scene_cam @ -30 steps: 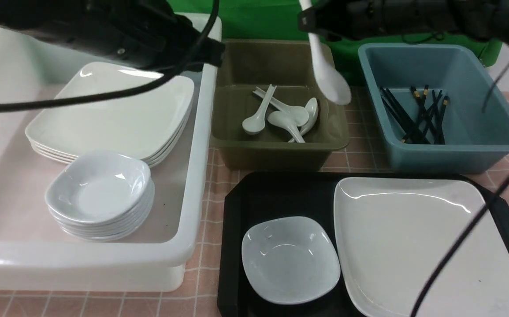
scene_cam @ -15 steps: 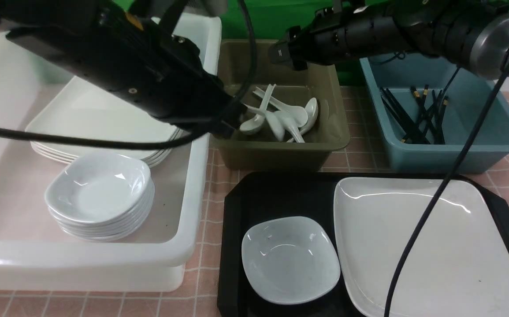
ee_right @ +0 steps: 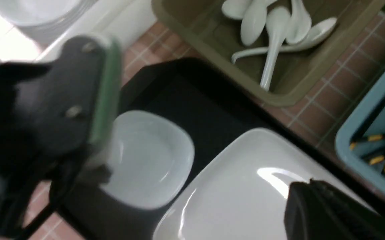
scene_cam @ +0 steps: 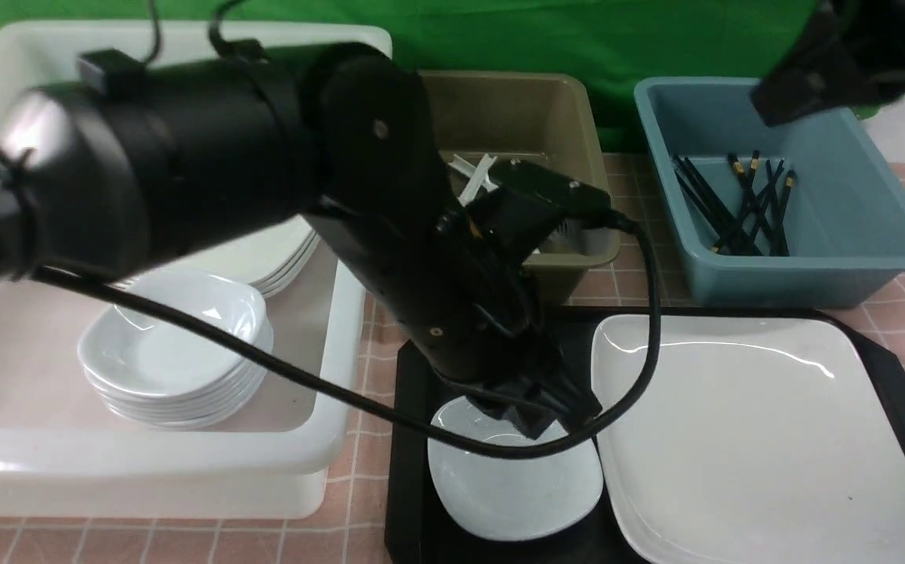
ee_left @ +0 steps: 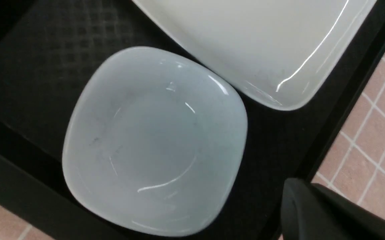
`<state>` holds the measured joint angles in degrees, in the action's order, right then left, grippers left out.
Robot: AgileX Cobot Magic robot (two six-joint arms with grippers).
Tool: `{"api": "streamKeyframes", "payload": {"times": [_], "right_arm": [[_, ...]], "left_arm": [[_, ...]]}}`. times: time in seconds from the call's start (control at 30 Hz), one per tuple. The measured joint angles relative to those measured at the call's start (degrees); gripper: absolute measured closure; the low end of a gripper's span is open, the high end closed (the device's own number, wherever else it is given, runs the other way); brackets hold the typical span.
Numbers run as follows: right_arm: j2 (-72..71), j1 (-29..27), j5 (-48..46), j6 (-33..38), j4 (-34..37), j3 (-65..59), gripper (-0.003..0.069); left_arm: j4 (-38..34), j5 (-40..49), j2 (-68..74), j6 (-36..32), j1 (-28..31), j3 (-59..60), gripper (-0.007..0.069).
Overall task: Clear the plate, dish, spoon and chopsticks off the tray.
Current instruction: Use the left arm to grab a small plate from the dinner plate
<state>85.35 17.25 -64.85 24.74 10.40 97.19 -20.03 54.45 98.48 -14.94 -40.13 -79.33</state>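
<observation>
On the black tray (scene_cam: 411, 489) the small white dish (scene_cam: 515, 489) sits left of the large white plate (scene_cam: 758, 439). My left gripper (scene_cam: 550, 419) is shut and empty, and it hovers well above the dish. In the left wrist view the dish (ee_left: 152, 143) fills the middle, with the plate (ee_left: 252, 43) beside it. My right arm (scene_cam: 836, 70) is raised at the back right. Its gripper (ee_right: 305, 206) is shut and empty, high above the blue tub. Several white spoons (ee_right: 272, 30) lie in the olive tub. Black chopsticks (scene_cam: 742, 204) lie in the blue tub.
A big white tub (scene_cam: 342, 329) on the left holds a stack of plates (scene_cam: 280, 254) and a stack of dishes (scene_cam: 174, 352). The olive tub (scene_cam: 530, 110) and blue tub (scene_cam: 812, 274) stand behind the tray. My left arm (scene_cam: 264, 172) spans the white tub and tray.
The right gripper let its spoon go into the olive tub, shut, and drew back to the upper right. The left arm swung from the white tub down over the dish.
</observation>
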Motion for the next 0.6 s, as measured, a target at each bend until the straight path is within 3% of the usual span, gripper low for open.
{"api": "streamKeyframes", "payload": {"times": [0.2,0.37,0.53,0.6], "right_arm": [[-15.35,0.00,0.29,-0.50,-0.05,-23.88,0.0629],[-22.58,0.00,1.53,-0.50,-0.11,-37.63,0.0629],[-27.71,0.00,4.50,-0.33,-0.16,-46.31,0.0629],[-29.32,0.00,4.75,-0.33,-0.16,-48.14,0.0629]], "left_arm": [[3.15,-3.90,6.33,0.99,0.09,-4.30,0.0621],[7.42,-3.90,11.81,0.99,0.20,-9.42,0.0567],[14.12,-0.76,17.30,0.99,0.29,-14.15,0.0423],[18.11,-0.40,19.30,0.99,0.32,-14.98,0.0315]]}}
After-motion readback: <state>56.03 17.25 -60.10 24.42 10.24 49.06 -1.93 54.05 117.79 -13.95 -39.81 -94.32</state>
